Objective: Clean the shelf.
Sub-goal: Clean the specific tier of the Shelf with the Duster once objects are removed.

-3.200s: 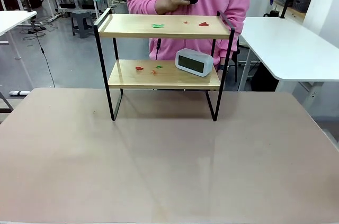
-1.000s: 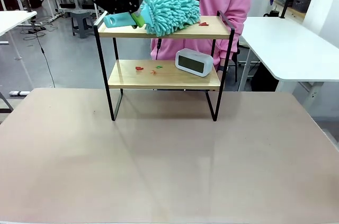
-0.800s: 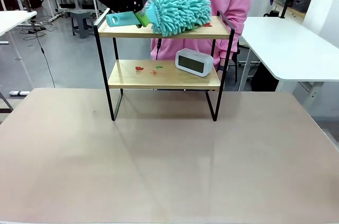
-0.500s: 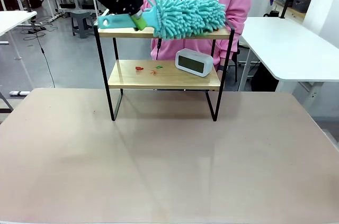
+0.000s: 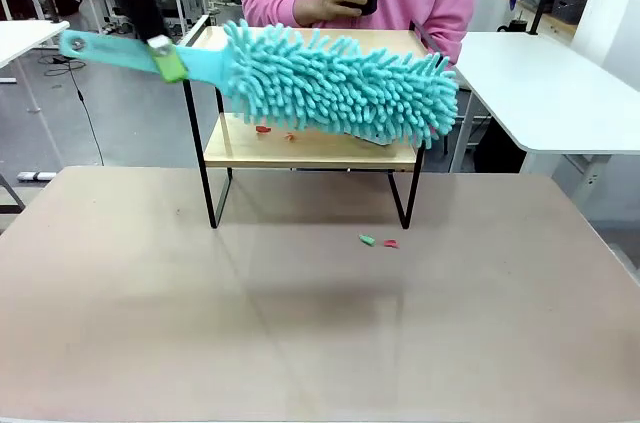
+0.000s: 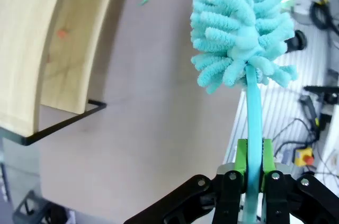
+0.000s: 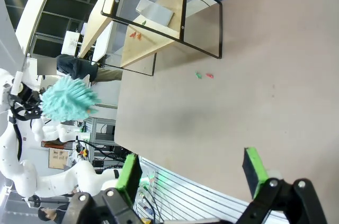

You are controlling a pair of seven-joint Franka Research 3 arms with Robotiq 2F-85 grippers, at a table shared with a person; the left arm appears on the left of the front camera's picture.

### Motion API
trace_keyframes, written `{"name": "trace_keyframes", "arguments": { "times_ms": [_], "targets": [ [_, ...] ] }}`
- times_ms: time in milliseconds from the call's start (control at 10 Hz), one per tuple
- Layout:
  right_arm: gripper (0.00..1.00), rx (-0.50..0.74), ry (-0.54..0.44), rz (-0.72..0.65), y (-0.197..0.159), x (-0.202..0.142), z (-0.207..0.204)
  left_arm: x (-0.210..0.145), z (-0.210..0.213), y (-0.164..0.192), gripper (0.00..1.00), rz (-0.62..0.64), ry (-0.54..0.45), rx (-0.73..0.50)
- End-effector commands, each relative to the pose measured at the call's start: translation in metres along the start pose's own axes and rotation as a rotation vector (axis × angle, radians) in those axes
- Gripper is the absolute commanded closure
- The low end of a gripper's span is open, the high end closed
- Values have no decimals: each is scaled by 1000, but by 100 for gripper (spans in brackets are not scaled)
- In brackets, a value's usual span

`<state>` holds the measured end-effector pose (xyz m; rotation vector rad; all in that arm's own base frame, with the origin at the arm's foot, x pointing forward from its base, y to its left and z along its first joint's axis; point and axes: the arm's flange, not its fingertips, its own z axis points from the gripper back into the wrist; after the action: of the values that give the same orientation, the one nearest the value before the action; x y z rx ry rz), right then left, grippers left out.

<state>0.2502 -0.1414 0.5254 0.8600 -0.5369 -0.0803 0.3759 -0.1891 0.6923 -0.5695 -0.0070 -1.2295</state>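
We see a pale brown tabletop (image 5: 300, 323) with the shelf (image 5: 310, 150) standing upright near its far edge. The shelf is a small rack of two light wooden boards in a thin black metal frame on four legs. A fluffy turquoise microfibre duster (image 5: 340, 83) hangs in front of it, hiding part of both boards. Our left gripper (image 6: 254, 155) is clamped on the duster's flat turquoise handle (image 6: 253, 113). Our right gripper (image 7: 192, 171) hangs over the table, jaws wide apart and empty. A green scrap (image 5: 367, 239) and a red scrap (image 5: 390, 243) lie on the table before the shelf.
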Motion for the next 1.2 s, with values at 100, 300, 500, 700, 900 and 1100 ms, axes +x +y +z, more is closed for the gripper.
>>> {"name": "trace_keyframes", "arguments": {
  "times_ms": [100, 300, 500, 700, 900, 1100],
  "targets": [
    [0, 28, -14, 24, 0, 2, 0, -9, 26, -6, 88, -33, -72, -39],
    [0, 28, -14, 24, 0, 2, 0, -13, 29, -5, 88, -3, -88, -42],
    [0, 28, -14, 24, 0, 2, 0, -28, 41, -1, 88, 54, -134, -25],
    [0, 28, -14, 24, 0, 2, 0, -52, 65, 2, 88, 94, -243, -46],
    [0, 28, -14, 24, 0, 2, 0, -90, 84, 1, 88, 168, -335, -36],
    [0, 28, -14, 24, 0, 2, 0, -146, 99, -6, 88, 303, -405, 3]
  ]
}}
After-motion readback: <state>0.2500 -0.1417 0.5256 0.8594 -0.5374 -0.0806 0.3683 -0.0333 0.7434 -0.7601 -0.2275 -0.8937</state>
